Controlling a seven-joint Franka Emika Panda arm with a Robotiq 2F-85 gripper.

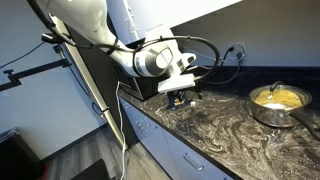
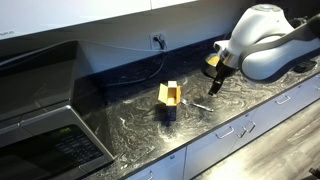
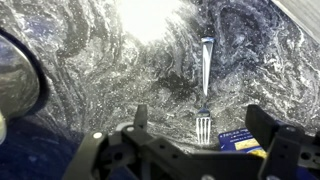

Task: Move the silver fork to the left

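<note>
The silver fork (image 3: pixel 206 75) lies flat on the dark marbled counter (image 3: pixel 100 70), with its handle pointing away and its tines toward me. In an exterior view it shows as a pale sliver (image 2: pixel 200 105) right of the box. My gripper (image 3: pixel 201 117) is open and empty, hovering above the counter with the fork's tines between its two fingers. It also shows in both exterior views (image 1: pixel 180 96) (image 2: pixel 214 86), pointing down over the counter. In the exterior view with the pot I cannot make out the fork under the gripper.
A small blue-and-white box (image 3: pixel 245 140) lies beside the tines; it appears standing with yellow flaps (image 2: pixel 170 99). A steel pot of yellow food (image 1: pixel 277 101) sits farther along the counter. A microwave (image 2: pixel 45 135) stands at the counter's end. Cables run to a wall outlet (image 2: pixel 157 42).
</note>
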